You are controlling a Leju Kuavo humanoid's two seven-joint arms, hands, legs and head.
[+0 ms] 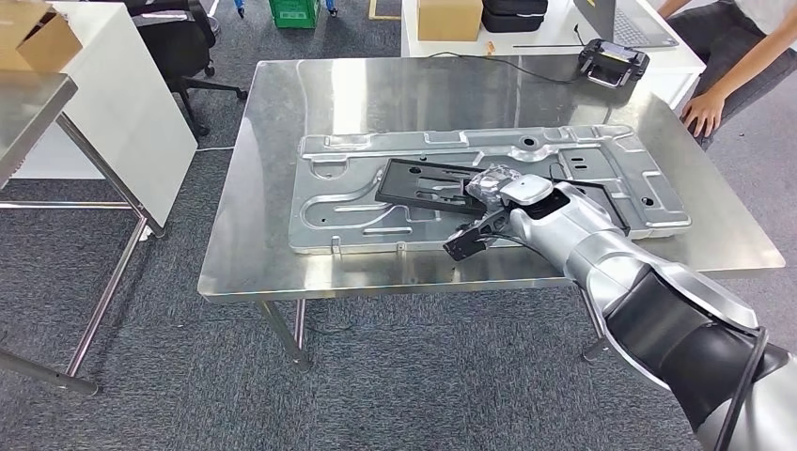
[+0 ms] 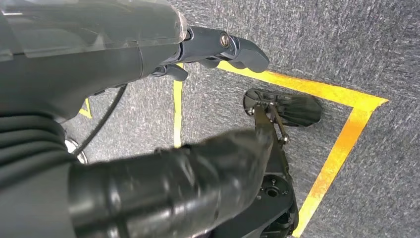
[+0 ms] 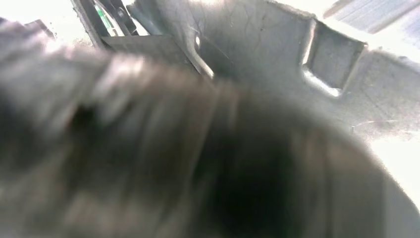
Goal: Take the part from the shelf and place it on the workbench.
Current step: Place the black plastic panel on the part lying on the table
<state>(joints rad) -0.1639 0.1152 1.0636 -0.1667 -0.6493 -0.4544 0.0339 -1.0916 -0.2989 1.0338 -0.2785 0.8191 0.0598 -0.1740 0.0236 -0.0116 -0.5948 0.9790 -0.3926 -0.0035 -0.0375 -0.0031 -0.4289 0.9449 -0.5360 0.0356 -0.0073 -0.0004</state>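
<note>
While the left robot hand (image 2: 218, 49) hangs empty over carpet, the right robot hand (image 1: 503, 202) grips the black part (image 1: 423, 183).

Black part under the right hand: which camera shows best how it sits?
Head view: the black part lies flat on the stamped metal panel, right hand over its middle. Right wrist gives blurred dark edges; left wrist shows floor.

I see bare steel along the bench (image 1: 282, 169) at its left and near edges. The big stamped silver metal panel (image 1: 601, 160) and the flat black frame (image 1: 423, 183) lying on it fill the middle. A person's hand (image 1: 703, 111) rests at the far right corner.
</note>
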